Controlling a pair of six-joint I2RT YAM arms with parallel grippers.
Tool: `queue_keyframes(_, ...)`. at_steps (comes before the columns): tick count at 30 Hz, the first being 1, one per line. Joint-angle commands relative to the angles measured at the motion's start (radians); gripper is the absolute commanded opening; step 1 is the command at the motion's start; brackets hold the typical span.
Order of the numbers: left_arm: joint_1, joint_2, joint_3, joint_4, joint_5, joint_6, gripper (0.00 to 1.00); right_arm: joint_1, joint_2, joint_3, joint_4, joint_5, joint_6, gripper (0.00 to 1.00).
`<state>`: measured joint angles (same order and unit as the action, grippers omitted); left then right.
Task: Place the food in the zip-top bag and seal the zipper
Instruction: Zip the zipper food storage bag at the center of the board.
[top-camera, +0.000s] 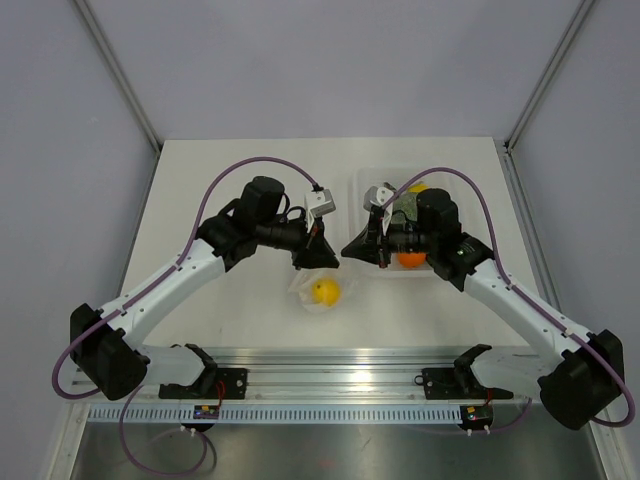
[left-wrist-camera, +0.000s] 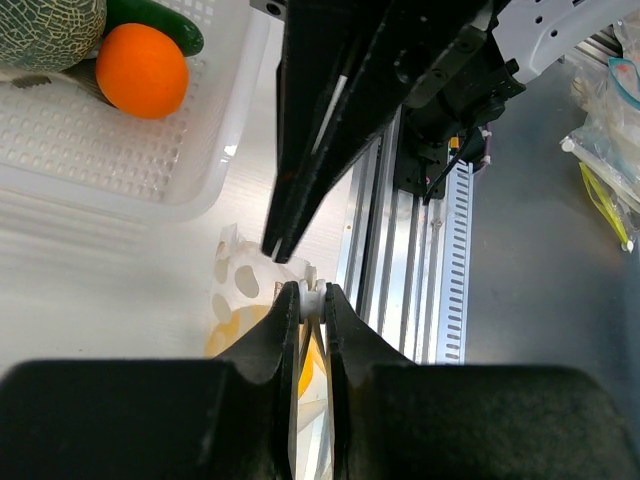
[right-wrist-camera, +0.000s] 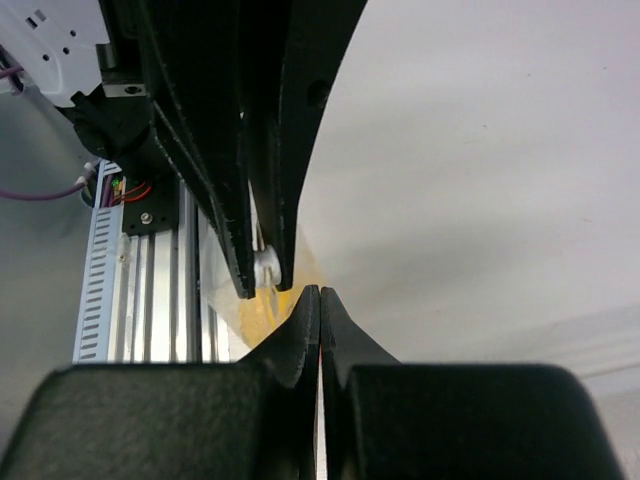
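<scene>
Now, your left pincer (top-camera: 318, 262): clamped on clear crinkly plastic bag's (left-wrist-camera: 237, 287) zipper edge (left-wrist-camera: 312, 297).
Right pincer (right-wrist-camera: 320, 292): tips together, just beside.
Small yellow lemon (top-camera: 325, 290): inside bag; open worktop (top-camera: 250, 160) leftward.

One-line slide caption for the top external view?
Left pincer and right pincer meet over the small clear plastic zip-top bag, bright yellow lemon inside, beside the clear rigid fruit tray.

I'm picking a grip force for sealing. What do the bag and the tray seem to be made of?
Bag: thin, clear, soft plastic film, glossy; it crinkles and the yellow lemon shows through it. Pale dots on it look printed. Tray: translucent plastic, apparently rigid and moulded, with a fine grid texture on its floor and a rounded rim.
</scene>
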<state>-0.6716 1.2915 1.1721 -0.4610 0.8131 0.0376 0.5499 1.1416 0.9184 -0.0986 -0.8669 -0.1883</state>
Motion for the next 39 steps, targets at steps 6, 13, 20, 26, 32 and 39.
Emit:
queue_keyframes(6, -0.005, -0.008, 0.041, 0.021, 0.038, 0.033, 0.00, 0.007, 0.047, 0.056, -0.022, 0.017, -0.043, 0.07)
queue_keyframes(13, -0.005, -0.014, 0.035, -0.002, 0.037, 0.050, 0.00, 0.007, 0.000, 0.019, -0.058, 0.017, -0.073, 0.44)
queue_keyframes(20, -0.005, -0.006, 0.041, -0.015, 0.034, 0.059, 0.00, 0.007, -0.034, 0.014, -0.127, -0.024, -0.105, 0.49)
queue_keyframes(26, -0.005, 0.003, 0.052, -0.018, 0.029, 0.062, 0.00, 0.007, -0.045, 0.020, -0.170, -0.106, -0.129, 0.64)
queue_keyframes(32, -0.005, 0.008, 0.061, -0.015, 0.032, 0.051, 0.00, 0.013, 0.021, 0.034, -0.109, -0.107, -0.077, 0.73)
queue_keyframes(39, -0.005, 0.008, 0.069, -0.008, 0.034, 0.041, 0.00, 0.062, 0.078, 0.054, -0.026, -0.081, -0.045, 0.64)
